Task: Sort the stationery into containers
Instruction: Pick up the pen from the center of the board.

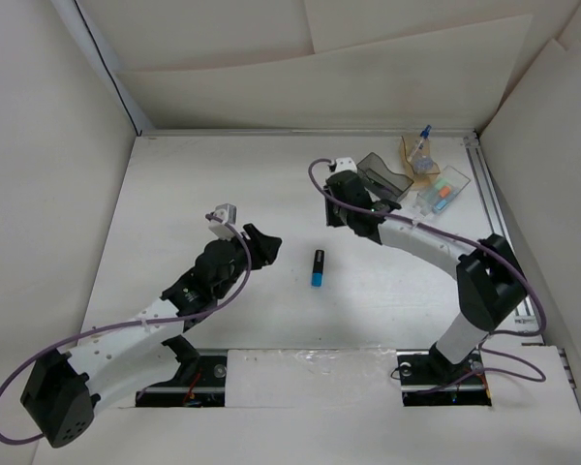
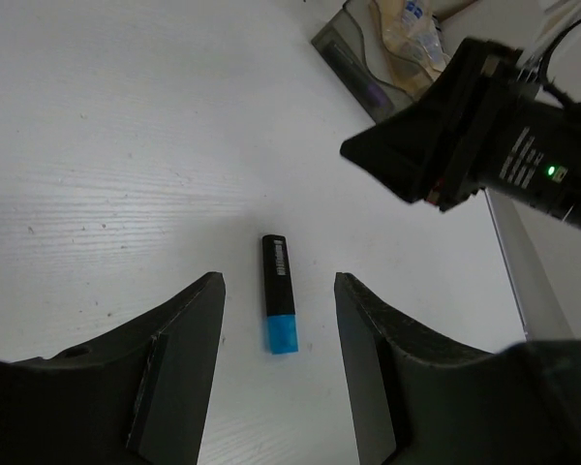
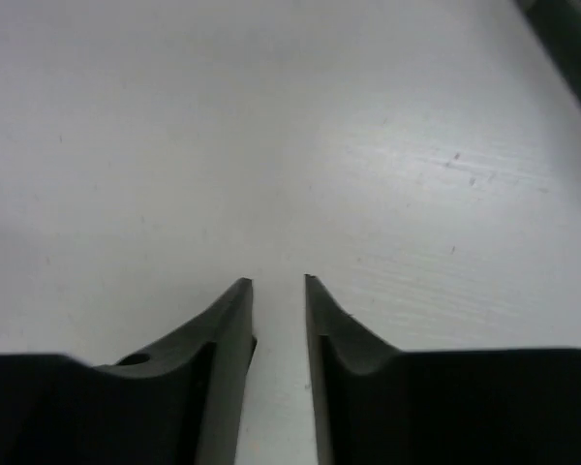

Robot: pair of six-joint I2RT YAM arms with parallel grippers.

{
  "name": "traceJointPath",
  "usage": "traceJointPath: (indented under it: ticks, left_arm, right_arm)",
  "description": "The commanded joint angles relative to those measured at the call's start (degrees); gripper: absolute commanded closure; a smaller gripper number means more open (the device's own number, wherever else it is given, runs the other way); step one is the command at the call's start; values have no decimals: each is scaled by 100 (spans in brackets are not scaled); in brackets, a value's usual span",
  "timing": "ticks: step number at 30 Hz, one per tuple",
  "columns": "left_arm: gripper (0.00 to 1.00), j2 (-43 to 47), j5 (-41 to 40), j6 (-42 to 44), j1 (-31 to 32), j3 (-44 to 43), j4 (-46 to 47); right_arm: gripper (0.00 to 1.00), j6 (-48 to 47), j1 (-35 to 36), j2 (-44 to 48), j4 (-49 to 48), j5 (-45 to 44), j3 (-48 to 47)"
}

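The black plastic marker with a light-blue cap lies flat on the white table, apart from both claws. My left claw stands spread and empty (marker just ahead); my right claw shows a narrow empty gap.

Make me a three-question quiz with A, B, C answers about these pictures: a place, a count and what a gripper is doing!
1. Where is the black-and-blue marker? A in a bin; B on the table; C in a gripper.
2. How many bins are there? A two; B five; C three.
3. The left gripper is: A open and empty; B shut on the marker; C shut on a bin.
Answers: B, it lies alone on the white surface; C, a dark grey bin, a tan bin, a clear bin; A, its jaws stand apart, nothing gripped.
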State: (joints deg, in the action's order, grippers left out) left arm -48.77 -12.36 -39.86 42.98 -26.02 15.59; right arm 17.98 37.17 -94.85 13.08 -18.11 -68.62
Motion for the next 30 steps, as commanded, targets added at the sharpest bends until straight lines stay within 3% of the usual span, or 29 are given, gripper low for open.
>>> traceJointPath:
  ticks: [1, 5, 8, 25, 28, 30]
  left_arm:
    - [54, 105, -65, 66, -53, 44, 75]
    - [54, 105, -117, 66, -53, 97, 75]
    - [54, 105, -118, 66, -53, 97, 75]
    - [54, 166, -118, 66, -53, 150, 23]
    - [54, 114, -65, 66, -53, 150, 75]
    - [54, 114, -65, 66, -53, 150, 75]
  right_arm:
    - [62, 179, 299, 142, 554, 317, 138]
    - [42, 311, 528, 291, 625, 519, 410]
    - [35, 513, 678, 291, 573, 668, 490]
    - [46, 1190, 854, -622, 168, 730, 727]
    - [51, 1243, 854, -771, 29, 730, 727]
    - [62, 1296, 854, -860, 28, 660, 727]
